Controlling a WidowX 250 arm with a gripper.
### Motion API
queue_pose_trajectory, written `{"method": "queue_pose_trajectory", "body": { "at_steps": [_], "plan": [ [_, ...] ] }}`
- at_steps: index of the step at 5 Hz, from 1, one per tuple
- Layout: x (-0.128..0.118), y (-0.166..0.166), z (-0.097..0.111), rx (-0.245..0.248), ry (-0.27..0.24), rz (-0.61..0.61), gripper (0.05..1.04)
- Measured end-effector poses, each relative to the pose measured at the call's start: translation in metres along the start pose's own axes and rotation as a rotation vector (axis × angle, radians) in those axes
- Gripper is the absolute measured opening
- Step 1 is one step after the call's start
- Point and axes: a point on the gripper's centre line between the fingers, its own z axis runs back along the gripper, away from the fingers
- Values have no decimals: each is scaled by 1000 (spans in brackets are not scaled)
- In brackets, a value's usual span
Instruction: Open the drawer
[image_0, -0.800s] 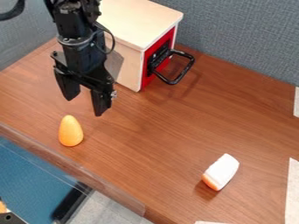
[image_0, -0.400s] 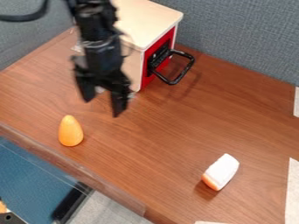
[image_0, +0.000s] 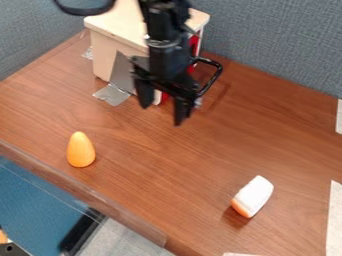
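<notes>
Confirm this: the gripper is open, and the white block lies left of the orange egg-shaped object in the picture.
Wrong side: the camera view shows the white block right of the orange egg-shaped object. The gripper is indeed open.

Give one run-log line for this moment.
gripper: open, empty | position: by box | handle: not gripped | table: orange object, white object

The arm (image_0: 167, 52), cut off above, hides most of the red drawer front (image_0: 194, 44).
</notes>
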Motion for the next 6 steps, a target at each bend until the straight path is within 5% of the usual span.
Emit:
{"method": "queue_pose_trajectory", "body": {
  "at_steps": [1,3,4,6],
  "plan": [
    [23,-18,-9,12,-1,-2,1000],
    [81,-23,-26,215,-43,46,1000],
    [104,-17,-26,268,-76,57,1000],
    [134,-11,-40,309,-68,68,1000]
  ]
}}
